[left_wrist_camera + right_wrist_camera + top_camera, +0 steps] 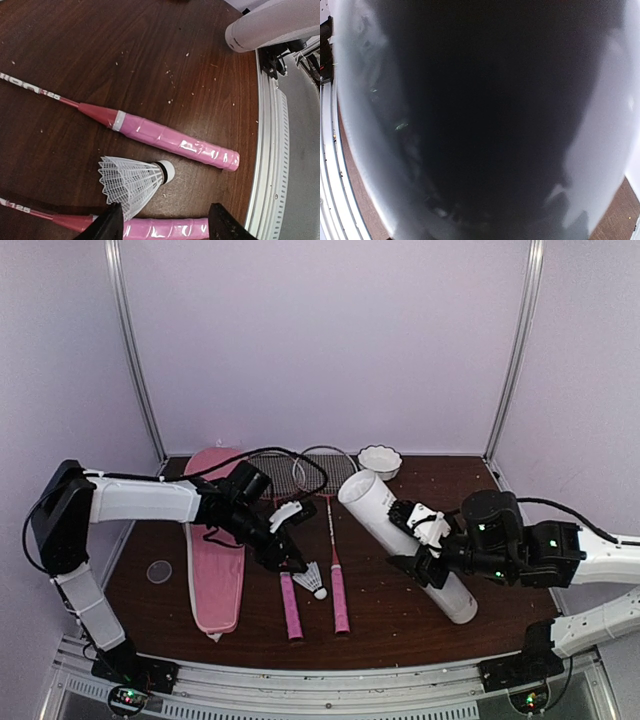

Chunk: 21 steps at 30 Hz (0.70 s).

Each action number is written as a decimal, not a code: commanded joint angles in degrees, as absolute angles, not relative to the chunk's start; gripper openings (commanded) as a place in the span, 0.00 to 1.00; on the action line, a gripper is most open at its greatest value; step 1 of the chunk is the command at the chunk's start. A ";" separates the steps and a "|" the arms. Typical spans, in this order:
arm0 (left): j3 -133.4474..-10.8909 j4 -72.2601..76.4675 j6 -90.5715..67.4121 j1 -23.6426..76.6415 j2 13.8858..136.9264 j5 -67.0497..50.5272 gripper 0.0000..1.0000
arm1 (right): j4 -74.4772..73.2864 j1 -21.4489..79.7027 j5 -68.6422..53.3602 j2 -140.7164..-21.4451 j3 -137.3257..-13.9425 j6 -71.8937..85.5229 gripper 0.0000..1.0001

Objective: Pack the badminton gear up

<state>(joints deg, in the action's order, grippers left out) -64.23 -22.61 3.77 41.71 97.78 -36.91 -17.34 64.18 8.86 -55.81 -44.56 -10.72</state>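
Note:
Two rackets with pink handles [291, 606] [340, 600] lie side by side mid-table, heads toward the back. One white feather shuttlecock [312, 579] lies between the handles; it also shows in the left wrist view [132, 182], cork toward the table's front rail. No other shuttlecock shows. My left gripper [290, 562] is open and empty just above the near handle [165, 229], beside the shuttlecock's skirt. My right gripper [420, 548] is shut on the long white tube [375, 505], which fills the right wrist view [360, 125]. The pink racket cover [215, 550] lies flat at the left.
A small white scalloped bowl [380, 460] stands at the back, near the tube's far end. A small clear round disc [159, 571] lies at the left of the cover. The metal front rail [270, 150] runs close to the handle ends.

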 commanded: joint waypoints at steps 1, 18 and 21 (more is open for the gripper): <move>-67.81 -18.95 3.32 41.40 103.96 -40.64 0.61 | -17.94 64.03 9.85 -53.95 -44.14 -9.87 0.31; -66.70 -19.75 2.56 41.36 105.87 -43.18 0.05 | -17.20 64.01 9.93 -55.40 -43.54 -10.09 0.31; -66.04 -20.95 1.75 41.33 99.92 -41.19 0.00 | -16.99 63.99 9.63 -55.84 -43.66 -10.30 0.30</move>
